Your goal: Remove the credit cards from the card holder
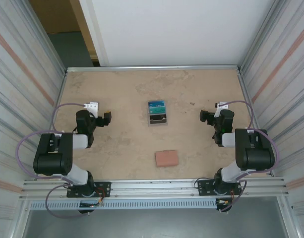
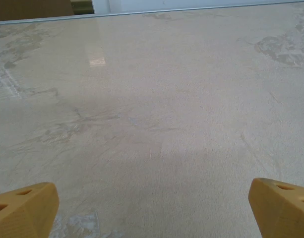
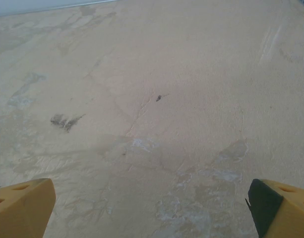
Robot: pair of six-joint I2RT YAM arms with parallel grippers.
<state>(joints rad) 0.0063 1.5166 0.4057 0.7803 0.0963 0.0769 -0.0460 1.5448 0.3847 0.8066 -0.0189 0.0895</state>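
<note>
Two robot arms flank a tan, marbled bench [image 1: 127, 89] in the overhead view. The left end effector [image 1: 106, 119] and the right end effector [image 1: 206, 117] point inward from opposite sides, both well apart from the objects between them. A salmon-pink card holder [image 1: 166, 158] lies flat and folded shut near the front edge of the bench, roughly midway between the two arm bases. Farther back, a small dark stand [image 1: 157, 118] rests at mid-bench with teal cards [image 1: 156, 105] showing in its rear tier.

From the left wrist camera, the end effector is released: its yellow fingers [image 2: 23, 210] sit at the two lower corners of the frame, spread wide over bare bench, nothing between them.

From the right wrist camera, the end effector is likewise released, its yellow fingers [image 3: 20, 206] far apart above bare, scuffed bench with a small dark fleck [image 3: 160, 97] ahead of them. A dark pad lines the inner face of the right-hand finger.
</note>
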